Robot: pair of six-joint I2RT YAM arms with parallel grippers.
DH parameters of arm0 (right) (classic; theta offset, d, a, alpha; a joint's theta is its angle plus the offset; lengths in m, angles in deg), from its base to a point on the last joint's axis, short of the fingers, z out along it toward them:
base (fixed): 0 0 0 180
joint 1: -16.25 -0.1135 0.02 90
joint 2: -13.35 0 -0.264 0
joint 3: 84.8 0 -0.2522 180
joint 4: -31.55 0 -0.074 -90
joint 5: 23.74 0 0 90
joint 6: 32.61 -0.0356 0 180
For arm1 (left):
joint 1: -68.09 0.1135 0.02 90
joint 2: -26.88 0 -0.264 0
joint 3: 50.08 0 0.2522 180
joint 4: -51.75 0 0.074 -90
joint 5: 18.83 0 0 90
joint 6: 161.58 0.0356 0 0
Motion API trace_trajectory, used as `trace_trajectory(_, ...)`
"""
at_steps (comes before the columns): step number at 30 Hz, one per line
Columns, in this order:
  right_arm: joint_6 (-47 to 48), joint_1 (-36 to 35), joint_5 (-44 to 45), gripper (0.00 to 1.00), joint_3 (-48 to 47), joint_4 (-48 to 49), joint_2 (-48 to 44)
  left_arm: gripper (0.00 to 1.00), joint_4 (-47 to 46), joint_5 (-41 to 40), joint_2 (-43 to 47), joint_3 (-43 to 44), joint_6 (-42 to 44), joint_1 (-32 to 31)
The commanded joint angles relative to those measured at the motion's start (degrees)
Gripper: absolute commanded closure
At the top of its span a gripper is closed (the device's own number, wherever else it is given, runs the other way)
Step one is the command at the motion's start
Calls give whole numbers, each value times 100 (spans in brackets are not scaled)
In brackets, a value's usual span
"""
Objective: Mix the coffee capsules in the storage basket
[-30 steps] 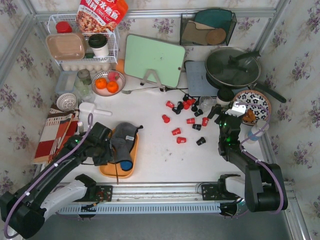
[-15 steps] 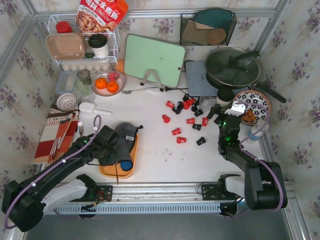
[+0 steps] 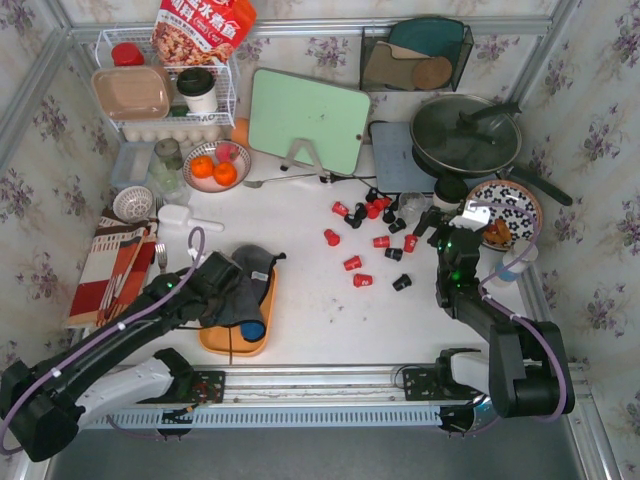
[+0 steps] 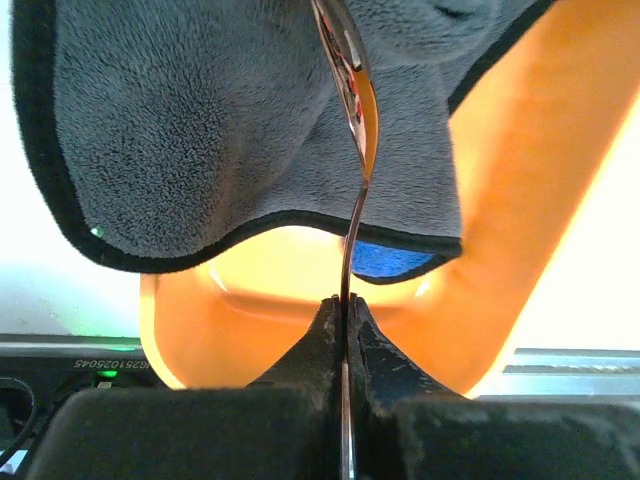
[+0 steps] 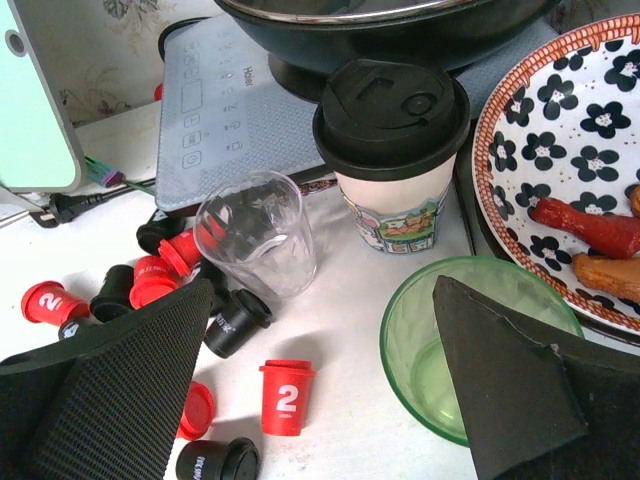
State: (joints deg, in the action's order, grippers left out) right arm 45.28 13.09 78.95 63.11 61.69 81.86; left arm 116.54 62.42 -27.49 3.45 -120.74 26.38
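Observation:
The orange storage basket (image 3: 268, 302) lies at the front left, holding a grey cloth (image 3: 250, 272) and a blue item (image 3: 252, 329). No capsules show in it. Red and black coffee capsules (image 3: 352, 263) lie scattered on the white table mid-right. My left gripper (image 3: 228, 300) hangs over the basket (image 4: 520, 200), shut (image 4: 345, 300) on the thin metal handle of a utensil (image 4: 360, 160) that curves up over the cloth (image 4: 200, 130). My right gripper (image 3: 446, 243) stands open (image 5: 320, 290) above a red capsule marked 2 (image 5: 286, 396) and a black one (image 5: 218, 462).
By the right gripper stand a clear glass (image 5: 255, 235), a green glass bowl (image 5: 430, 350), a lidded paper cup (image 5: 392, 150) and a flowered plate (image 5: 580, 150). Farther back are a pan (image 3: 465, 132), a green cutting board (image 3: 308, 120), an orange bowl (image 3: 215, 168) and a wire rack (image 3: 165, 90).
My left arm slid right over the basket and its jaws closed on the thin metal handle. The right arm and the capsules have not moved.

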Motion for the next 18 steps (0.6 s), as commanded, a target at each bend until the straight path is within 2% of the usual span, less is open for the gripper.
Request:
trace_trajectory(1, -61, 7, 17, 0, -81, -87, -11, 100, 368, -351, 205, 419, -91, -152)
trace_trajectory(6, -168, 2, -26, 0, -85, -117, -6, 100, 310, -79, 378, 707, -69, -222)
trace_trajectory(11, -229, 4, -64, 0, -122, -118, 84, 100, -203, 522, 454, 930, 351, -248)
trace_trajectory(14, -211, 2, -17, 0, -127, -118, 132, 100, -77, 49, 401, 1392, 830, -250)
trace_trajectory(18, -212, 0, -29, 0, -123, -199, 105, 100, -252, -1207, 371, 1719, 1674, -202)
